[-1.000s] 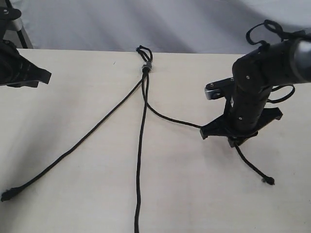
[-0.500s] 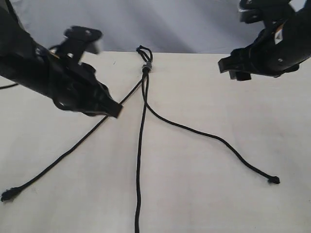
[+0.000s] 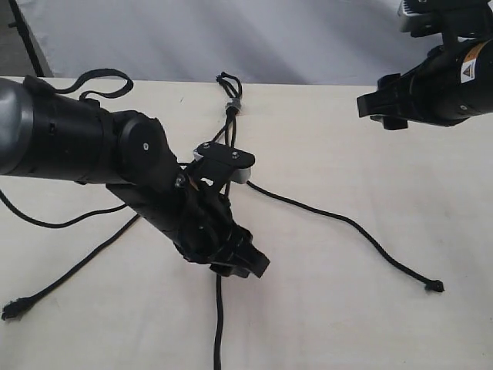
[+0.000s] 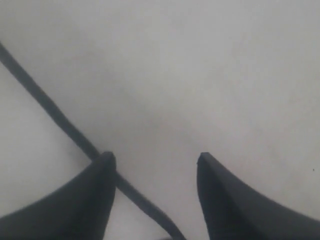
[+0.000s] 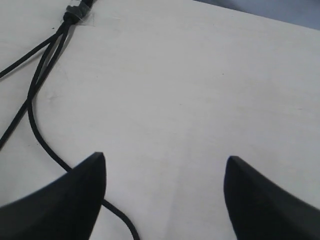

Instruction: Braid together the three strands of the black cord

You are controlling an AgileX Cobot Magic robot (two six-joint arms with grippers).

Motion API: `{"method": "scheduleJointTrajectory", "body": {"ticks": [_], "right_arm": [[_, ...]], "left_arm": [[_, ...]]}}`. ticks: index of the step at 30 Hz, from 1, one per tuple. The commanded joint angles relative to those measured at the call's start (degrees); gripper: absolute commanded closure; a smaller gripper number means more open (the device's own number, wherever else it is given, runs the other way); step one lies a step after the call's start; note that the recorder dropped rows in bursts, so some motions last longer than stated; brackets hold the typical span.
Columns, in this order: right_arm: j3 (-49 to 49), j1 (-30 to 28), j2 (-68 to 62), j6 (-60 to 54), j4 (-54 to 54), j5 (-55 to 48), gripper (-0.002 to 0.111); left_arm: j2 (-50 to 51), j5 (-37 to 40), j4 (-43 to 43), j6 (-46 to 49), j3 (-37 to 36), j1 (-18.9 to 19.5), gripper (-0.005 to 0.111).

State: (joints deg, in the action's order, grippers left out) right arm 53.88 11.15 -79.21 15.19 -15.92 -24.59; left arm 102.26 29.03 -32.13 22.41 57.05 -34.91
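Looks unbraided so far: black cord (image 3: pixel 233 105) flat on the table (image 3: pixel 331 324), loop end at the far edge, three strands (image 3: pixel 348 221) fanned toward the near side, the right one crossing the middle one just below the knot. Got the left tool (image 4: pixel 154 156) low over the middle strand (image 3: pixel 218 324), spread wide, gripping nothing, probably lining up a pick. Got the right tool (image 5: pixel 165 158) lifted at far right, also spread and empty, likely keeping clear.

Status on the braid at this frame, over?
Left gripper open, low over the middle strand. Right gripper open, empty, up high. Three strands fanned out, unbraided. Left arm covers part of the middle strand.
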Motion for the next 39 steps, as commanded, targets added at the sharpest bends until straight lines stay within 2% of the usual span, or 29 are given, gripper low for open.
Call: {"method": "scheduleJointTrajectory", "body": {"ticks": [1,5,10,23,27,32,39], "right_arm": [[-0.08,-0.37,0.16,0.17,-0.52,1.14,0.044],[-0.08,-0.37,0.16,0.17,-0.52,1.14,0.044],[-0.08,-0.37,0.16,0.18,-0.41,1.26,0.044],[-0.08,-0.37,0.16,0.18,-0.01,1.84,0.044],[-0.08,-0.37,0.16,0.18,-0.01,1.98,0.044],[-0.08,-0.37,0.16,0.32,-0.01,1.97,0.044],[-0.08,-0.37,0.16,0.32,-0.01,1.97,0.044]], "left_arm": [[0.36,-0.67,6.37,-7.39,2.35,-0.34,0.059],[0.45,-0.7,14.21,-14.48,3.62,-0.34,0.059],[1.72,-0.04,26.72,-28.58,3.62,-0.34,0.059],[8.47,-0.78,27.3,-31.85,3.62,-0.43,0.061],[9.8,-0.78,27.46,-31.85,3.62,-0.43,0.077],[10.57,1.51,30.84,-31.85,3.73,-0.43,0.107],[7.75,7.1,32.87,-31.85,6.53,0.58,0.106]]}}
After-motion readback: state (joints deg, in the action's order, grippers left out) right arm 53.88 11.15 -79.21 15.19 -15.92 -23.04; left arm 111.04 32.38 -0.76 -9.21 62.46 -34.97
